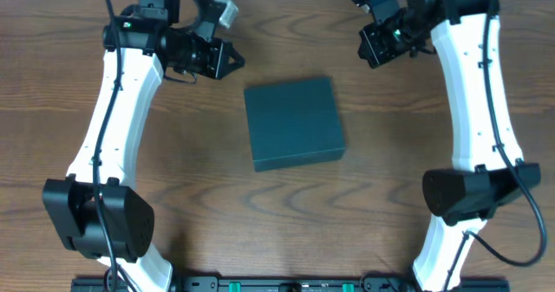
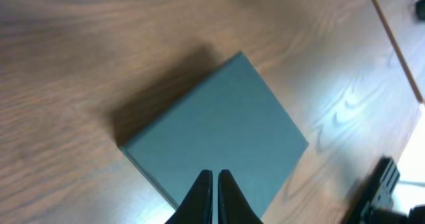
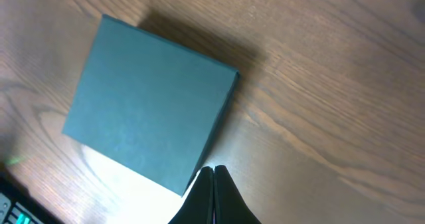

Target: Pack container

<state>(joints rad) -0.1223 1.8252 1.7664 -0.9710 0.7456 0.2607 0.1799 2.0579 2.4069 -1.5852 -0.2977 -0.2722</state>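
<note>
The dark teal-green square container [image 1: 293,122] lies closed, lid flat, in the middle of the wooden table. It also shows in the left wrist view [image 2: 212,131] and the right wrist view [image 3: 149,104]. My left gripper [image 1: 232,60] is shut and empty, raised above the table up and left of the container; its fingertips [image 2: 214,177] are pressed together. My right gripper [image 1: 375,51] is shut and empty, raised up and right of the container; its fingertips [image 3: 214,171] are pressed together. No snack packets are in view.
The wooden table [image 1: 199,214] runs to a far edge at the top of the overhead view. Both arm bases stand at the near edge, left [image 1: 95,218] and right [image 1: 473,192]. A black rail [image 1: 286,283] lies along the front.
</note>
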